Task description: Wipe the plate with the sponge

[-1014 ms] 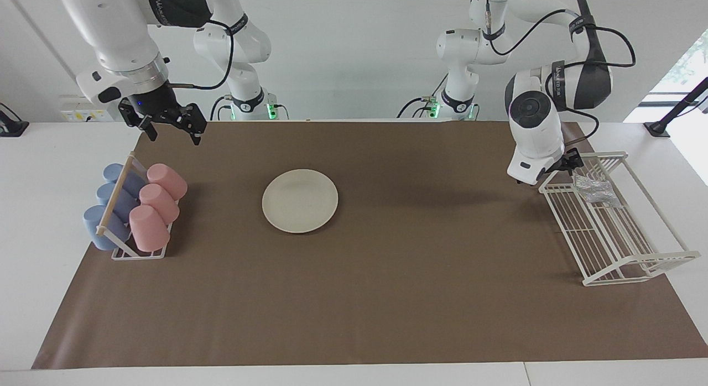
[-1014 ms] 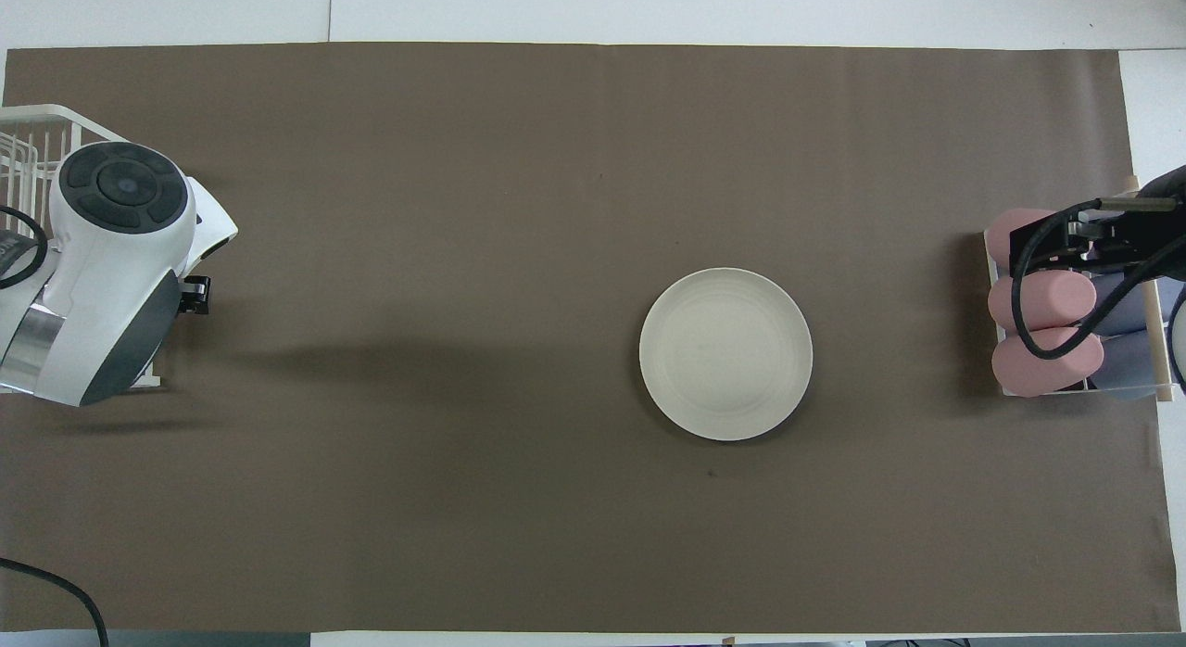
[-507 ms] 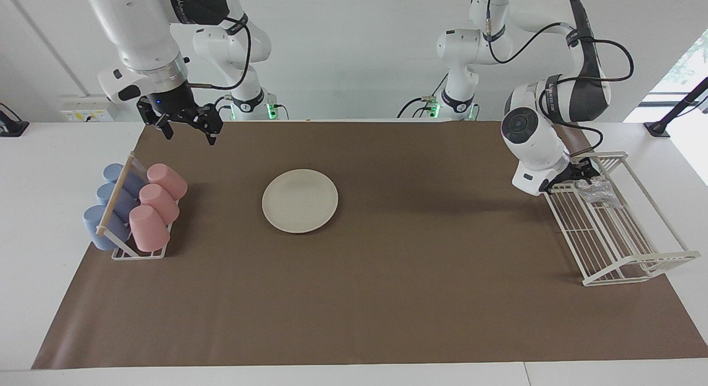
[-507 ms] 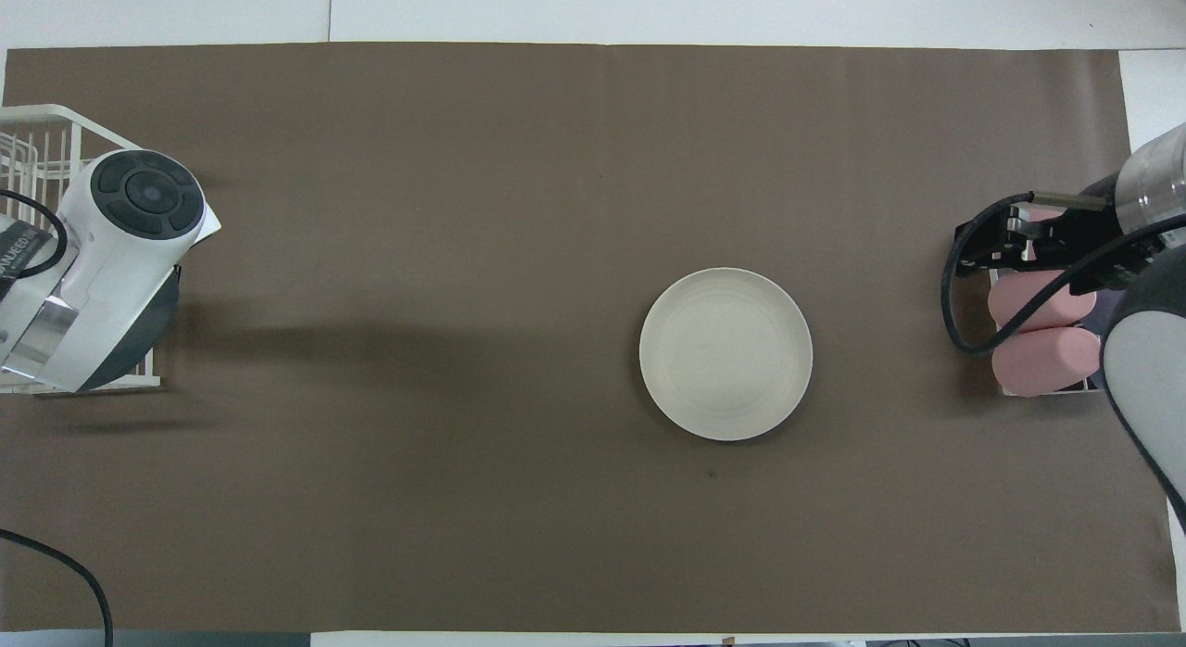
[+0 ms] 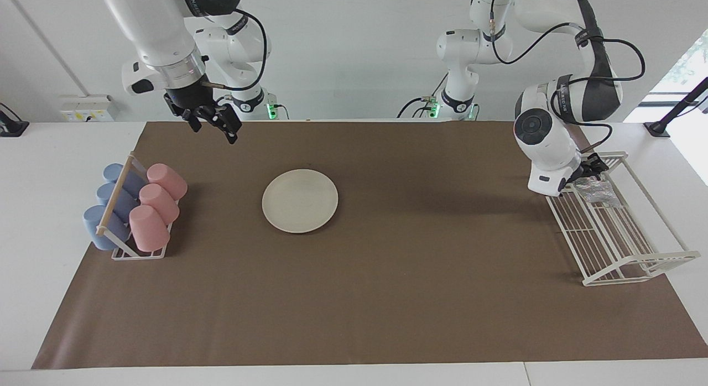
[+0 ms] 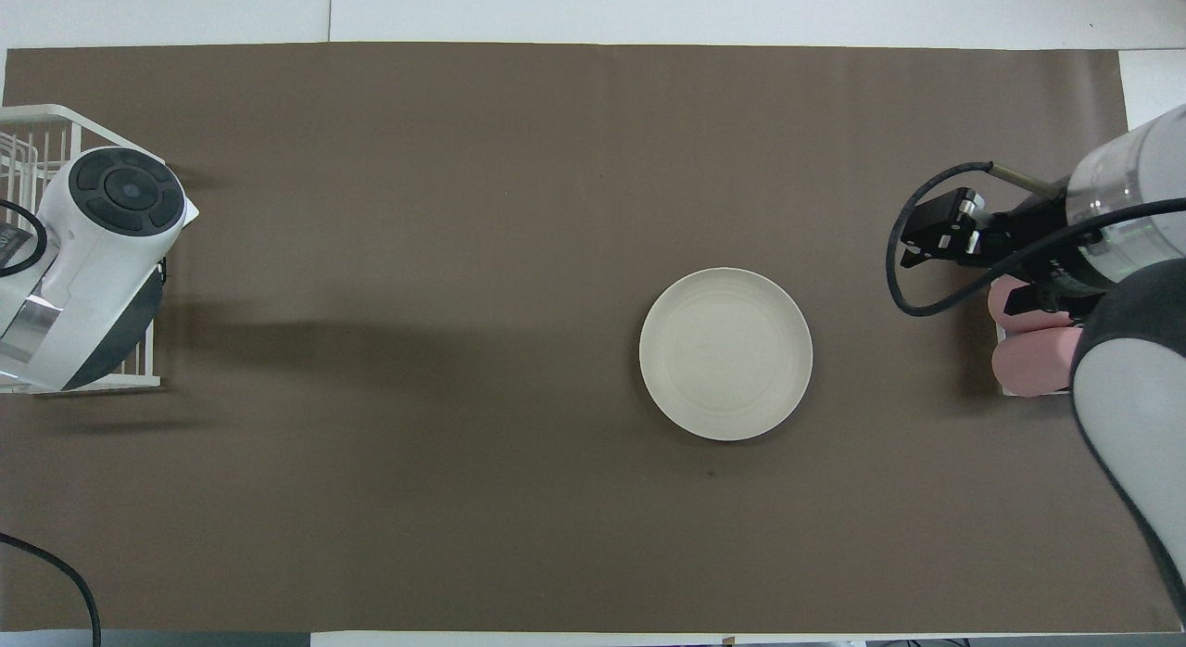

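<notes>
On the bench [image 5: 33, 220] lies a brown mat [image 5: 387, 297], with the plate [image 5: 300, 201] flat near its middle. Toward the left arm's end stands a white rack [image 5: 619, 236] holding the sponge [image 5: 596, 189]; toward the right arm's end, a cup rack [image 5: 133, 209]. Left end effector [image 5: 587, 170] sits at the sponge, its jaws wide open. Right end effector [image 5: 213, 122] hangs spread wide and empty over the mat.
</notes>
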You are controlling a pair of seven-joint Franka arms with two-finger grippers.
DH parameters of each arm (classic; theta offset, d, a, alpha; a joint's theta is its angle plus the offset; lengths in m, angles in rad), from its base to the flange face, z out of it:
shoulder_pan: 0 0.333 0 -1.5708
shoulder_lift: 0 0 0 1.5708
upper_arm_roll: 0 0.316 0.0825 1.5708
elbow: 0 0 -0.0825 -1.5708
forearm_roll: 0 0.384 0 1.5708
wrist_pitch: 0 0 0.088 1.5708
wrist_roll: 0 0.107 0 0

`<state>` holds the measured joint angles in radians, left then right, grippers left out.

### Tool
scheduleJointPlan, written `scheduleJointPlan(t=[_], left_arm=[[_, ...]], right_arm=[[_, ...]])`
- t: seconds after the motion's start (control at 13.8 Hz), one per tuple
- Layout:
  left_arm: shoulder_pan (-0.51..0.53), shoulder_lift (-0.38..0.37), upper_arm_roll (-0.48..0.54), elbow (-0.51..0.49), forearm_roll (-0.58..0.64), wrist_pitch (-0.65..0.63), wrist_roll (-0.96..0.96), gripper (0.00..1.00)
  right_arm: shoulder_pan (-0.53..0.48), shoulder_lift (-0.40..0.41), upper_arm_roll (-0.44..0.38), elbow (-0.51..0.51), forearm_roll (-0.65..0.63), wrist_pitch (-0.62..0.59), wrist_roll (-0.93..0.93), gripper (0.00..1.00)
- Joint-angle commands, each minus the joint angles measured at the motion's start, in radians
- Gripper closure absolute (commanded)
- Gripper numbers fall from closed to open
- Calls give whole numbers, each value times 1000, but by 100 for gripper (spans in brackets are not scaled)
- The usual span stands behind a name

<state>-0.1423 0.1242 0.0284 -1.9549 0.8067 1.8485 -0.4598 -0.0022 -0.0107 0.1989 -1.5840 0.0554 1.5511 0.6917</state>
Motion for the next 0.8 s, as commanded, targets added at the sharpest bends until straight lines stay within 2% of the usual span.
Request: scheduleJointPlan(t=[0.0, 0.07, 0.22, 0.58, 0.72], left_arm=[[6, -5, -2, -15, 26, -2, -68, 36], [6, -6, -2, -16, 26, -2, -78, 53], [7, -5, -2, -15, 28, -2, -79, 100], [6, -1, -4, 1, 26, -12, -69, 100], [4, -3, -7, 33, 23, -32, -57, 100]], right_arm=[[83, -17, 19, -28, 6, 62, 216, 0], [90, -32, 19, -62, 6, 87, 244, 0], [111, -41, 19, -76, 6, 93, 284, 0], [103, -41, 19, -80, 3, 95, 292, 0], [102, -70, 17, -137, 4, 93, 284, 0]])
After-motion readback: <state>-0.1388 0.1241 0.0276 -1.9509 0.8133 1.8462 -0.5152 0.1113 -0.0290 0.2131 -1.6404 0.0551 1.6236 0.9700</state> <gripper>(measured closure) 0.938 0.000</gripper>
